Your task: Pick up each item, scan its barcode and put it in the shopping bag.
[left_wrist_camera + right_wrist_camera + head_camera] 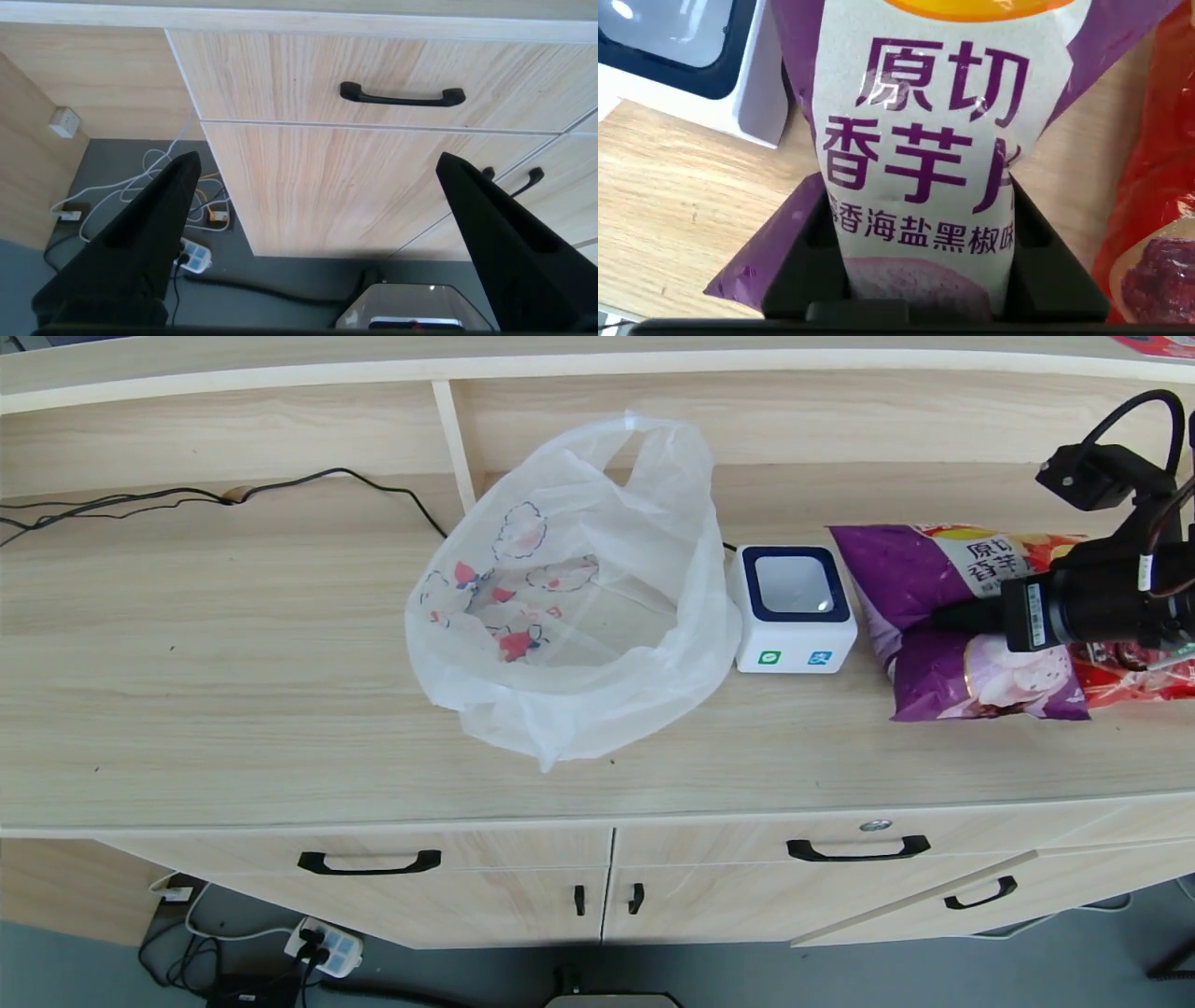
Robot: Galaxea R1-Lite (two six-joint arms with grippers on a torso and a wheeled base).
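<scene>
Lying flat toward the right end of the counter, the purple crisp bag has its printed face up. The right gripper comes in from the right edge and sits over the middle of the bag. From the right wrist camera its two black fingers press on either side of the purple crisp bag — the film is pinched narrow between them, so the right gripper is closed on the bag, which rests on the wood. A red packet lies just beside it on the right-edge side, partly under the arm.

On the bag's other side stands the scanner, a white cube with a dark blue-framed window facing up. It sits between the crisp bag and the shopping bag. That bag is thin white plastic with a printed pattern, slumped at mid-counter with its mouth open upward and its side close against the scanner; actual contact cannot be judged.

The left gripper is low, in front of the cabinet below the counter's front edge — fingers spread wide, facing a drawer with a black handle. A black cable runs along the back left of the counter.
</scene>
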